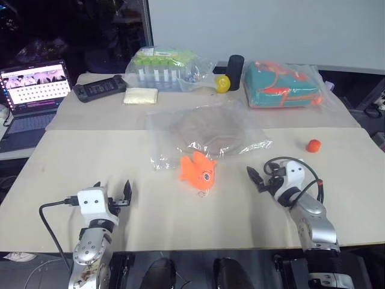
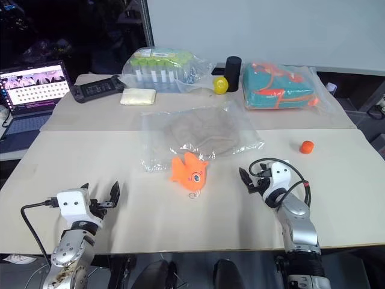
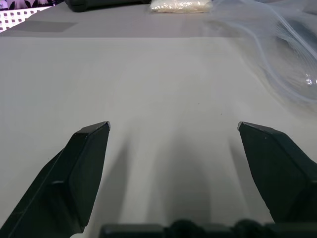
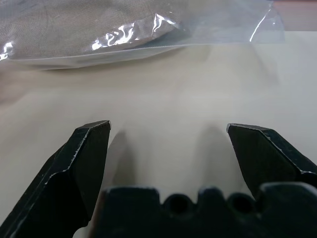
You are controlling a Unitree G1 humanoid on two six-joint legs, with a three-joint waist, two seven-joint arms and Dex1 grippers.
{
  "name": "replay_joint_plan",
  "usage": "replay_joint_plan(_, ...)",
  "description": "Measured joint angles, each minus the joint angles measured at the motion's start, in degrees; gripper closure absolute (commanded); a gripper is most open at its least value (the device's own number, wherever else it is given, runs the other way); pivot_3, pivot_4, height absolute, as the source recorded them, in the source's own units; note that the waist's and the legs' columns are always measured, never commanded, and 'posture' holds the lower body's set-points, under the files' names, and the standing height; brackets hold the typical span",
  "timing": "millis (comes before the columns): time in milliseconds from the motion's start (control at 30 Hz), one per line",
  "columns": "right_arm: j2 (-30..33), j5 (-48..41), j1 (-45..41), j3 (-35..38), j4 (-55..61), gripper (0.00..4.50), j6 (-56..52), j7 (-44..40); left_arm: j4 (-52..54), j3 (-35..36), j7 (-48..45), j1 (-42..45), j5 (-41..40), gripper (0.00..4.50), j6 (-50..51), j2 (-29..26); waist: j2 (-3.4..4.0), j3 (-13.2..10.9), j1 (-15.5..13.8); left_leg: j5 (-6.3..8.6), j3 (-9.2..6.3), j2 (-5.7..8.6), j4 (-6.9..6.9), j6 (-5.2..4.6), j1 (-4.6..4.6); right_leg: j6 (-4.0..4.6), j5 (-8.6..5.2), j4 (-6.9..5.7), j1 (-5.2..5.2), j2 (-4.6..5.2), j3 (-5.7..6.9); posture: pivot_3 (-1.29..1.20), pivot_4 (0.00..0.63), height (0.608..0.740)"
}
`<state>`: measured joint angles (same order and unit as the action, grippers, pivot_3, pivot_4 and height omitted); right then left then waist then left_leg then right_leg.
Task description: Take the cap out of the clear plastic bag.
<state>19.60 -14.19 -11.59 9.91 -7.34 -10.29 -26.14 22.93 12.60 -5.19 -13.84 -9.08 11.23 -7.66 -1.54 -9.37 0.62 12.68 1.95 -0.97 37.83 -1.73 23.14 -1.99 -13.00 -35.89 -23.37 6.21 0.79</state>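
Three clear bags; one orange fish; one laptop.

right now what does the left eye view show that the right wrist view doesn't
Left eye view alone: the orange fish toy, the small orange-red bottle cap, the laptop, the bag of green-topped tubes, the yellow ball and the left gripper with open jaws. Right wrist view alone: a close look at the bag's near edge lying flat on the table. Both: the cap inside the clear plastic bag and the right gripper, open.
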Motion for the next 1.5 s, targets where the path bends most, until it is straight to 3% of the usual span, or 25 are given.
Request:
replay_joint_plan(67, 0.2, -0.1, -0.1, 0.0, 0.0, 0.0, -0.1, -0.1, -0.2, 0.1, -1.1, 0.4, -0.7, 0.04, 0.3, -0.7, -0.01, 0.0, 0.0, 0.0, 0.01, 0.0, 0.0, 0.0, -0.01, 0.0, 0.0, -0.02, 0.0, 0.0, -0.01, 0.0, 0.15, 0.74)
replay_joint_plan(233, 6.4, -2.8, -8.6, 1.6, -0.6, 0.0, -4.8, -3.4, 0.5, 2.7, -13.6, 15.8, -11.8, 0.04, 6.9, -15.0, 0.03, -0.1, -0.4, -0.24, -0.04, 0.01, 0.03, 0.06, 0.06, 0.12, 0.14, -0.17, -0.16, -0.06, 0.04, 0.0, 0.15, 0.74)
replay_joint_plan(333, 9.9, -4.9, -9.5, 2.3, 2.6, 0.0, -8.0, -6.1, 3.8, -1.3, -17.7, 22.4, -17.3, 0.04, 13.8, -17.5, 0.02, -0.1, -0.5, -0.15, -0.05, 0.04, 0.02, -0.04, 0.0, -0.04, 0.05, 0.01, 0.1, -0.06, 0.05, 0.0, 0.15, 0.74)
replay_joint_plan(500, 11.1, -7.5, -5.9, 2.4, 8.8, 0.0, -13.3, -7.4, 6.5, -12.8, -21.2, 26.9, -22.1, 0.04, 23.3, -16.3, 0.01, -0.1, -0.5, 0.03, -0.06, 0.09, 0.02, -0.17, 0.15, -0.14, 0.0, 0.08, 0.01, -0.05, -0.08, 0.0, 0.15, 0.74)
replay_joint_plan(633, 11.9, -10.4, -1.9, 2.4, 16.6, 0.0, -19.2, -7.7, 2.3, -17.5, -21.8, 32.2, -20.4, 0.04, 25.8, -15.6, 0.02, -0.1, -0.5, 0.02, -0.1, 0.11, 0.02, -0.17, 0.06, -0.11, 0.02, -0.06, 0.02, -0.06, -0.06, 0.0, 0.15, 0.74)
replay_joint_plan(867, 14.0, -14.1, 3.6, 0.9, 26.3, 0.0, -27.4, -9.0, -7.2, -28.3, -27.7, 35.3, -14.5, 0.04, 29.3, -19.2, 0.01, -0.1, -0.4, 0.02, -0.13, 0.1, 0.03, -0.17, 0.02, -0.09, -0.01, 0.0, 0.06, -0.11, -0.07, 0.0, 0.15, 0.74)
replay_joint_plan(1000, 13.1, -14.7, 3.7, 2.0, 27.4, 0.0, -27.9, -7.3, -21.8, -33.6, -29.9, 41.6, -6.7, 0.04, 20.6, -14.8, 0.03, 0.0, -1.5, 0.02, -0.07, 0.18, 0.06, -0.16, 0.0, -0.09, -0.01, 0.06, 0.19, -0.11, -0.01, 0.0, 0.15, 0.74)
replay_joint_plan(1100, 12.5, -15.1, 3.6, 1.9, 27.8, 0.0, -27.9, -6.7, -30.2, -33.7, -29.9, 44.9, -3.9, 0.7, 15.0, -9.8, 0.02, 0.0, -2.0, 0.02, -0.08, 0.19, 0.09, -0.17, 0.04, -0.11, -0.01, 0.1, 0.21, -0.08, 0.01, 0.0, 0.15, 0.74)
replay_joint_plan(1200, 12.4, -15.2, 3.6, 1.8, 27.8, 0.0, -28.0, -6.1, -33.7, -33.4, -30.8, 46.2, -2.3, 1.76, 12.9, -8.1, 0.02, 0.0, -2.0, 0.02, -0.11, 0.18, 0.09, -0.17, 0.06, -0.11, 0.0, 0.09, 0.2, -0.08, 0.0, 0.0, 0.15, 0.74)
replay_joint_plan(1367, 12.4, -15.3, 2.9, 1.8, 27.8, 0.0, -28.0, -5.9, -33.7, -32.1, -32.5, 45.5, -0.9, 3.42, 11.7, -8.1, 0.03, 0.0, -2.0, 0.02, -0.2, 0.17, 0.09, -0.17, 0.04, -0.12, 0.0, 0.08, 0.21, -0.07, -0.01, 0.0, 0.15, 0.74)
replay_joint_plan(1500, 12.4, -15.6, 2.3, 1.7, 27.6, 0.0, -28.3, -6.0, -31.0, -30.2, -33.6, 44.1, -1.8, 4.35, 13.8, -8.1, 0.03, 0.0, -1.8, 0.02, -0.22, 0.15, 0.09, -0.17, 0.07, -0.12, 0.0, 0.06, 0.17, -0.07, -0.01, 0.0, 0.15, 0.74)
